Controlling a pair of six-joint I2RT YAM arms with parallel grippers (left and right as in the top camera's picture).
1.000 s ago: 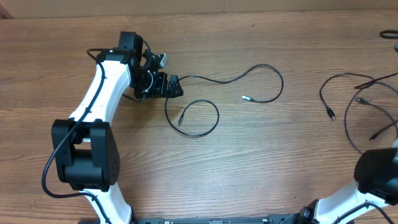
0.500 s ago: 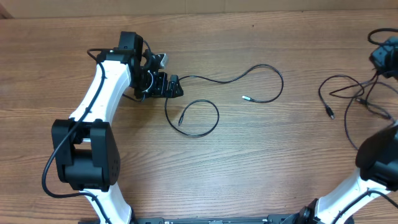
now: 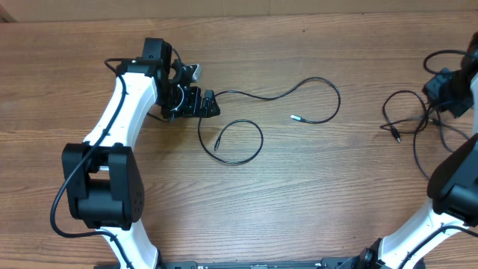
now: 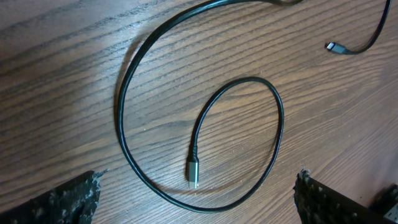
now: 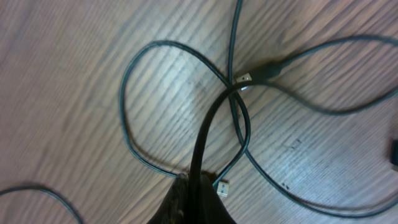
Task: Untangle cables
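Left arm point(image 3: 123, 104) reaching from the near left base toward the far left, left gripper point(image 3: 212, 103) pointing right, jaws wide apart, right arm point(image 3: 457, 187) at the right edge, reaching far, right gripper point(image 3: 447, 91) closed tight, pinching a cable point(image 5: 204, 134)

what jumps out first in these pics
At the right edge of the table, the right tool is shut on one strand rising out of a tangle of black cables. In the middle lies a single cable, spread in open loops apart from the rest, with the left tool open at its left side.
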